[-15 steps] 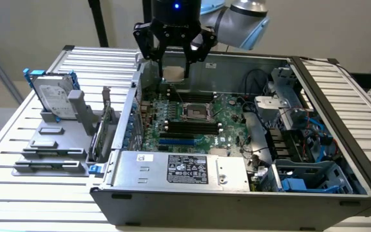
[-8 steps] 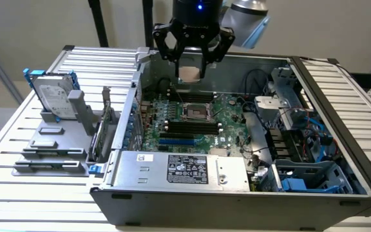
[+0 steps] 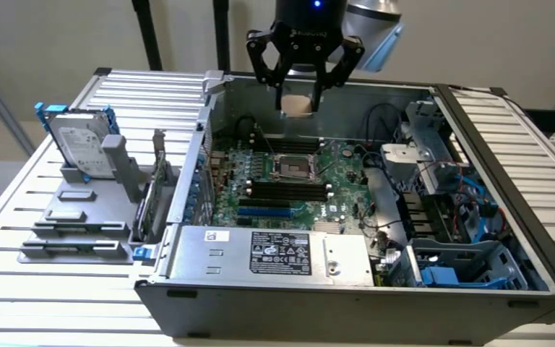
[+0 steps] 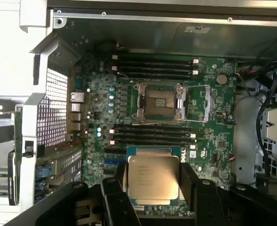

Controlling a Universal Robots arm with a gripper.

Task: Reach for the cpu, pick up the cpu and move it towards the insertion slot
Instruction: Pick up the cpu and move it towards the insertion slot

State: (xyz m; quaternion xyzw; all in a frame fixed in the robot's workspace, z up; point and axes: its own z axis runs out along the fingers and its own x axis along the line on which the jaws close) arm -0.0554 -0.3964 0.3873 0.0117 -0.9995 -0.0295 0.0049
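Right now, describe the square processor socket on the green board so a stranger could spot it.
Inside the open grey computer case lies a green motherboard. At its middle sits the square socket, dark-centred in a shiny metal frame, between banks of long narrow black memory slots.

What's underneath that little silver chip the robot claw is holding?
Under the chip, held in the claw: green circuit board and black memory slots. What lies directly beneath is covered.

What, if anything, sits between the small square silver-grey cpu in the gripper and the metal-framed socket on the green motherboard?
Nothing visible does. The black gripper holds the small square silver-grey cpu above the open case, and the square metal-framed insertion slot on the green motherboard lies uncovered below, with long black memory slots flanking it.
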